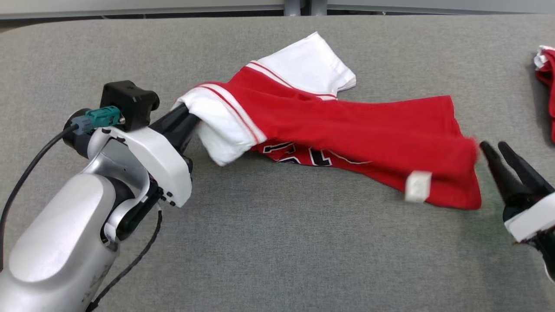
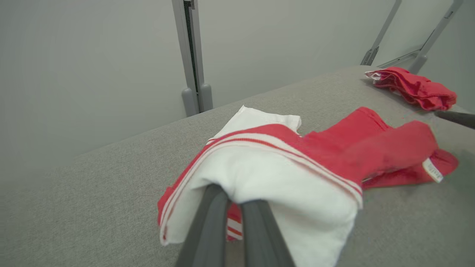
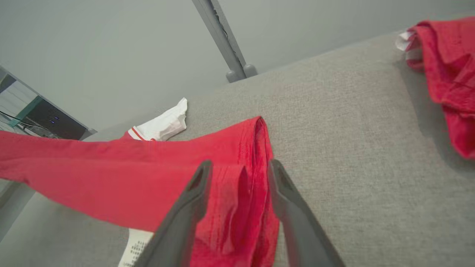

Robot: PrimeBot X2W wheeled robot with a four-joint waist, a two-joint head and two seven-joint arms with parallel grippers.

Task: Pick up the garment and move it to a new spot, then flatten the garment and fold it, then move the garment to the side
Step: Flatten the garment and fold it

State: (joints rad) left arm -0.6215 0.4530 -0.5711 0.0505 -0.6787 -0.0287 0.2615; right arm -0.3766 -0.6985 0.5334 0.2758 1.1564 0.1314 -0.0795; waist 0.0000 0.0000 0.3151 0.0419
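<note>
Stretching from 9 to 3 o'clock across the grey worktop [image 1: 277,242], one red-and-white jersey [image 1: 347,125] is raised at its 9 o'clock end, where the left hand [image 1: 186,123] is clamped tight on a white sleeve [image 1: 217,130]. The right hand [image 1: 493,147], fingers parted and holding nothing, sits just beside the hem [image 1: 464,173], which lies toward its 9 o'clock; it is the nearer hand for that edge. Count: two hands, one jersey, one other red garment [image 1: 547,73] bunched well apart at 2 o'clock.
</note>
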